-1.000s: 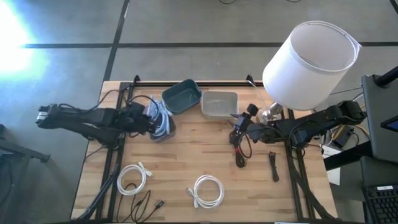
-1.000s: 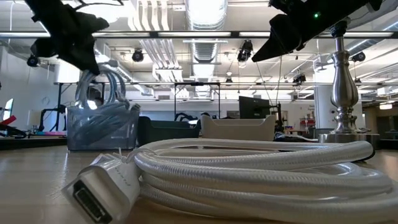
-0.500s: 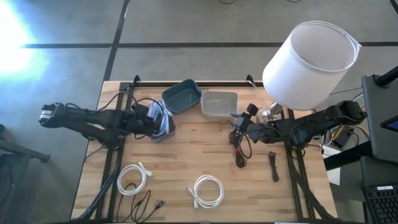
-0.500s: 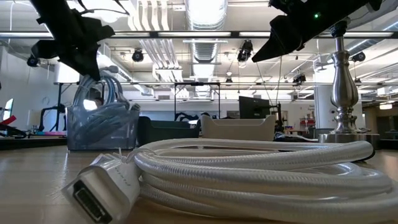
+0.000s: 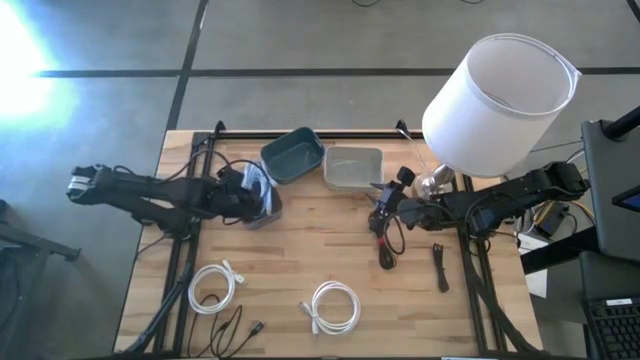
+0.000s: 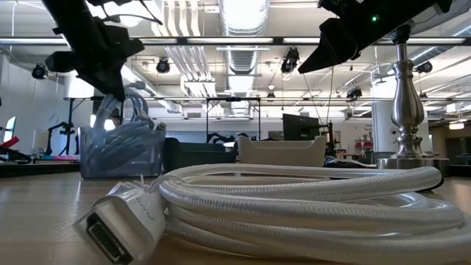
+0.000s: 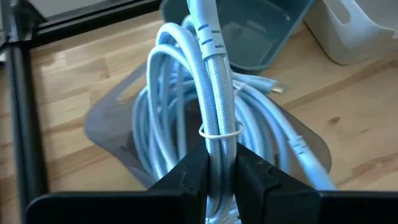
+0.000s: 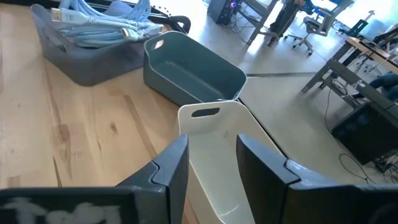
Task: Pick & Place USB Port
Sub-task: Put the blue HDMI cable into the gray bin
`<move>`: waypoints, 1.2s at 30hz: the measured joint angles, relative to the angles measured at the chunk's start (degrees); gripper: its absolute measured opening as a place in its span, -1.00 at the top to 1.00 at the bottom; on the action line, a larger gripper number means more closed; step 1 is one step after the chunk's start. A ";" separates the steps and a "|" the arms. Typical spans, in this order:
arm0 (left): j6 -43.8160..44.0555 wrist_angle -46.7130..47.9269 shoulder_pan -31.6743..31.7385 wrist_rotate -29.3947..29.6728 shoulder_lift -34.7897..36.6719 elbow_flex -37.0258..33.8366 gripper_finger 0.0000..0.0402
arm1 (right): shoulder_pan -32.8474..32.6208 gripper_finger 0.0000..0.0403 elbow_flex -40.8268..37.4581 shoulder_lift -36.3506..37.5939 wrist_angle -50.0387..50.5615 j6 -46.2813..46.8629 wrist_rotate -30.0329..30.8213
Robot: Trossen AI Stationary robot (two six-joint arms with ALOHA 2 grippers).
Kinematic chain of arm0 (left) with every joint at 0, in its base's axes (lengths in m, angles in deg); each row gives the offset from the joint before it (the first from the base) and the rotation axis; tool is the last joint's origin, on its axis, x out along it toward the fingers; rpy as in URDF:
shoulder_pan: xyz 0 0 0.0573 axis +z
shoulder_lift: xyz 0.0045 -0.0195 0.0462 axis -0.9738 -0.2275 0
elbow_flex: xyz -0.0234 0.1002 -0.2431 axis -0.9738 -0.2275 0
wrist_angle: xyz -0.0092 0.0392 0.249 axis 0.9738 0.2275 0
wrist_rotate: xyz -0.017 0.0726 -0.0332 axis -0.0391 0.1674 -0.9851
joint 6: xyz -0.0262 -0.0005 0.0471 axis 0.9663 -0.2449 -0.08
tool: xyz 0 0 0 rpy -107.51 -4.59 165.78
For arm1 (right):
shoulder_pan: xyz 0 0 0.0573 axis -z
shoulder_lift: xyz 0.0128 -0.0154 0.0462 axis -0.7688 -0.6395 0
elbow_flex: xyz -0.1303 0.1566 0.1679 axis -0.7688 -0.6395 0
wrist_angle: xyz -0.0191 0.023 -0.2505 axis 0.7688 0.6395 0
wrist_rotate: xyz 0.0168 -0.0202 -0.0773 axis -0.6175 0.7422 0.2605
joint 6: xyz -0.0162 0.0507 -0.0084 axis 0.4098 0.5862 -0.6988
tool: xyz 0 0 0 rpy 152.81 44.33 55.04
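Observation:
My left gripper [image 5: 243, 196] is shut on a coil of light blue USB cable [image 7: 186, 99] above a grey see-through bin [image 5: 268, 212] at the table's far left. In the low view the coil [image 6: 126, 121] hangs below the gripper [image 6: 110, 70] with its lower part inside the bin [image 6: 121, 154]. My right gripper [image 5: 384, 212] is open and empty, held above the table right of centre, over a black cable [image 5: 387, 248]. Its wrist view [image 8: 211, 180] looks toward the bins. My left gripper pinches the bundled strands of the coil [image 7: 219, 146] between its two fingers, just below a thin tie around them. The fingers lie across the strands. The coil hangs from the hold, its lower loops down in the grey bin.
A teal bin [image 5: 293, 155] and a pale bin [image 5: 352, 168] stand at the far edge. Two white cable coils [image 5: 215, 288] [image 5: 335, 305] and a black cable [image 5: 238, 325] lie near the front. A lamp [image 5: 500, 90] stands at the far right.
My left gripper has gone a little toward the table's right edge and down over the grey bin, still shut on the blue coil. The coil has sunk lower into the bin.

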 joint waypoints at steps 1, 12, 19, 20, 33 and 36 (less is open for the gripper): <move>-0.69 -1.05 0.00 -0.04 -0.98 0.00 0.71 | 0.00 0.35 0.00 0.00 0.00 0.00 0.00; -2.49 -5.15 0.11 -1.32 -10.01 -0.02 0.51 | 0.00 0.34 0.00 0.00 0.00 -0.15 -0.02; -2.32 -4.99 0.11 -3.90 -11.90 0.35 0.27 | 0.00 0.36 0.00 0.00 0.00 -0.22 -0.02; -2.71 -5.03 0.11 -4.58 -11.90 0.59 0.24 | 0.01 0.36 0.00 0.00 0.00 -0.22 -0.02; -13.34 -4.79 0.06 -4.77 -9.46 8.07 0.02 | 0.00 0.28 0.00 0.00 0.00 0.15 -0.51; -17.78 -6.05 -0.06 -4.76 -9.37 10.42 0.03 | 0.00 0.28 0.00 -0.02 0.00 0.18 -0.70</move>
